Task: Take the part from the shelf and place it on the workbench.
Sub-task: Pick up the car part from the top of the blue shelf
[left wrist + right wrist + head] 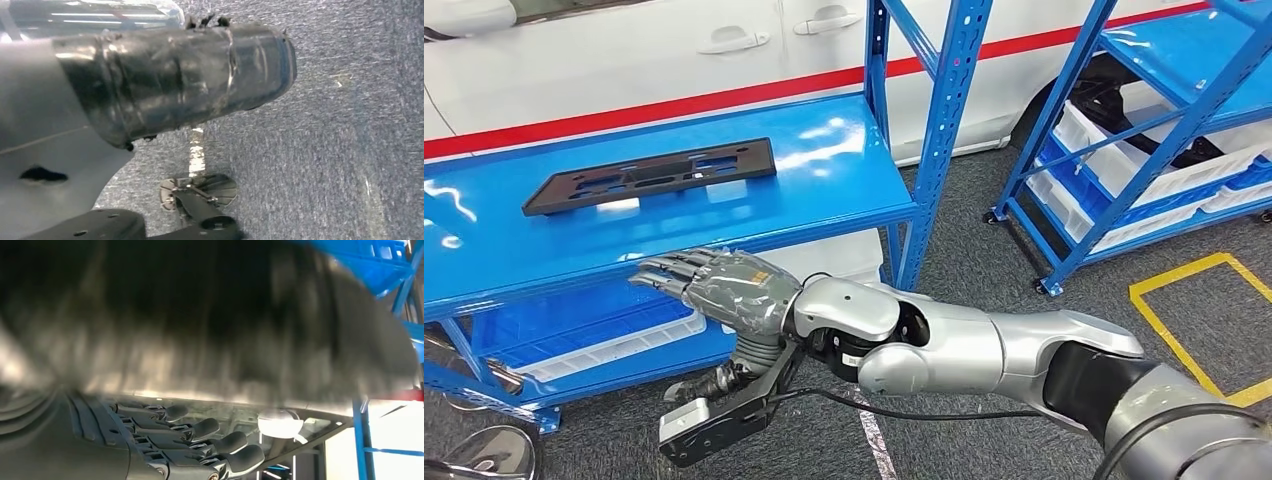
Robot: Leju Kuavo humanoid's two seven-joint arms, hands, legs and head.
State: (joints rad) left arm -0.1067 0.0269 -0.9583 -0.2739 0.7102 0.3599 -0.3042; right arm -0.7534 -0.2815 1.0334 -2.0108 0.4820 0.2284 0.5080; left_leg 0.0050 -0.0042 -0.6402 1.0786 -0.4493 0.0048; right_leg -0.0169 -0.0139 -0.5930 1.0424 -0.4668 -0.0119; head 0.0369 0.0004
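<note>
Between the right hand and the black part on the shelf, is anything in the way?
No. In the head view only bare blue shelf top lies between the right hand, at the shelf's front edge, and the black part further back.

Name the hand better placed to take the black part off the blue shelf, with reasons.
Right. The right hand is raised at the front edge of the blue shelf, fingers extended and empty, just short of the black part. The left hand hangs over the floor.

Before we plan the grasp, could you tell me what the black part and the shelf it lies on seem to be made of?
Black part: probably moulded plastic, matte, a thin flat plate with cutouts and dull highlights. Shelf: likely painted sheet metal, glossy blue, mirroring ceiling lights and the white car behind.
</note>
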